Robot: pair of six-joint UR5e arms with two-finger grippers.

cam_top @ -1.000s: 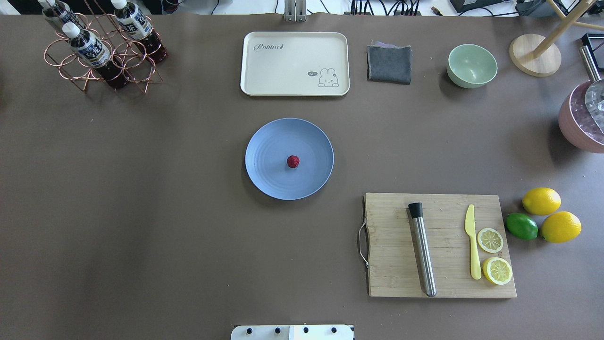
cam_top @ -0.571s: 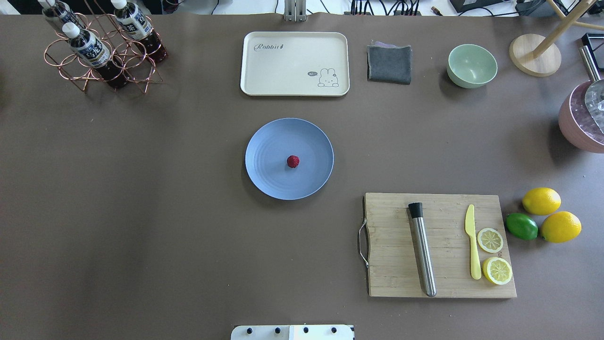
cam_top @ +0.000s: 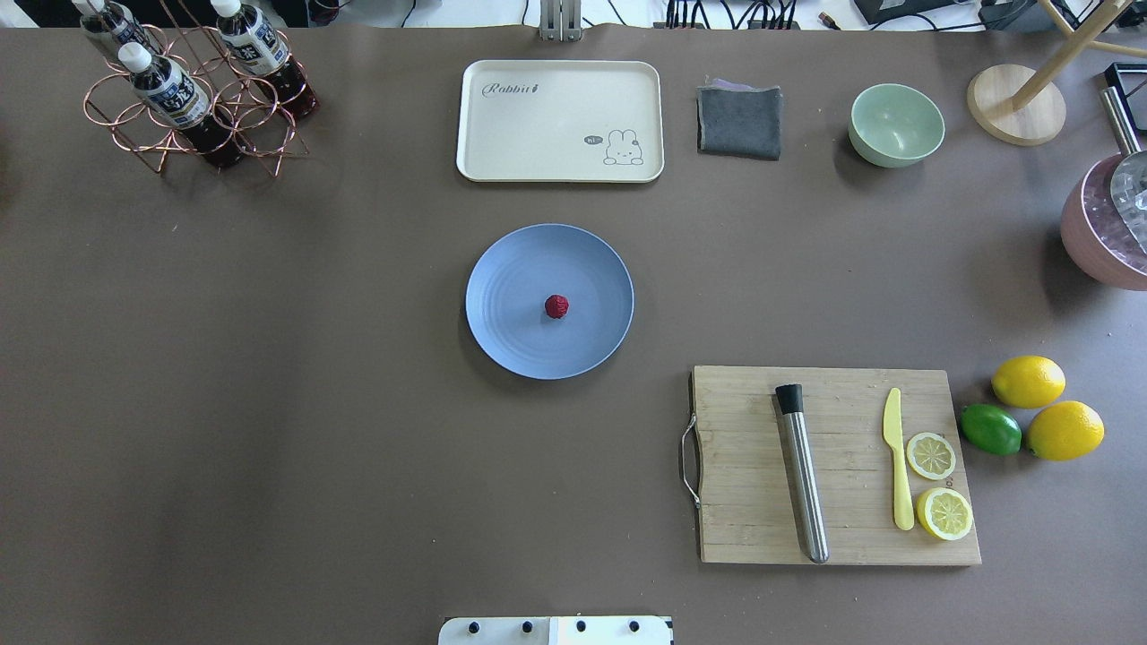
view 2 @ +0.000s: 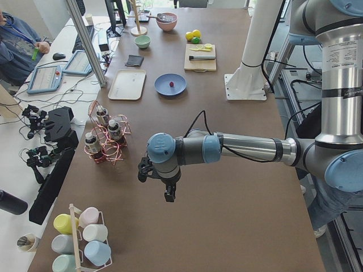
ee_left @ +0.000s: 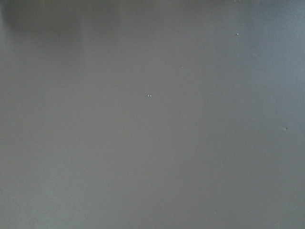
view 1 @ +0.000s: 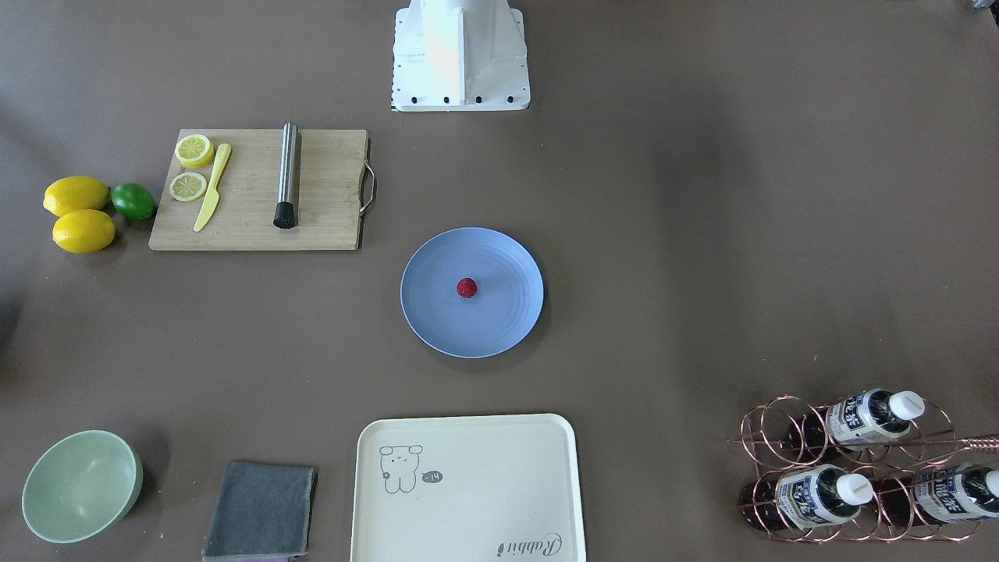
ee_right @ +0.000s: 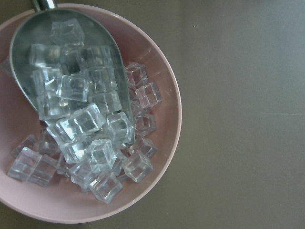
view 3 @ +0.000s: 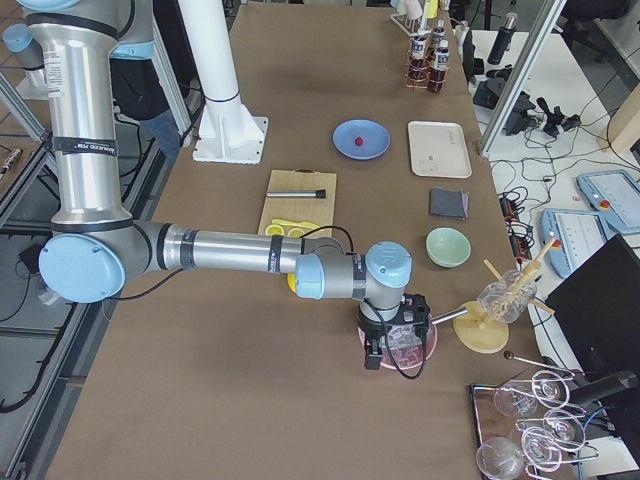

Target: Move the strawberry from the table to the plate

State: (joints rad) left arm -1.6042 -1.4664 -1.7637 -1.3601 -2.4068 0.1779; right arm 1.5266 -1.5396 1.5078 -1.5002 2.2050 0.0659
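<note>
The small dark-red strawberry (cam_top: 556, 306) (view 1: 467, 288) lies near the middle of the round light-blue plate (cam_top: 511, 296) (view 1: 437, 300), which rests on the brown-grey table (cam_top: 269, 376). Neither gripper appears in the overhead or front-facing views. Only the left side view shows my left gripper (view 2: 169, 195), hanging over bare table far from the plate (view 2: 161, 86); it is open. My right gripper (view 3: 373, 352) shows only in the right side view, above a pink bowl of ice; it is open too.
A cutting board (cam_top: 744, 466) with a steel muddler (cam_top: 802, 484), yellow knife and lemon slices lies right of the plate; lemons (cam_top: 1028, 381) and a lime (cam_top: 990, 429) sit beside it. Cream tray (cam_top: 560, 121), grey cloth (cam_top: 739, 121), green bowl (cam_top: 896, 125), bottle rack (cam_top: 193, 98), pink ice bowl (ee_right: 162, 114).
</note>
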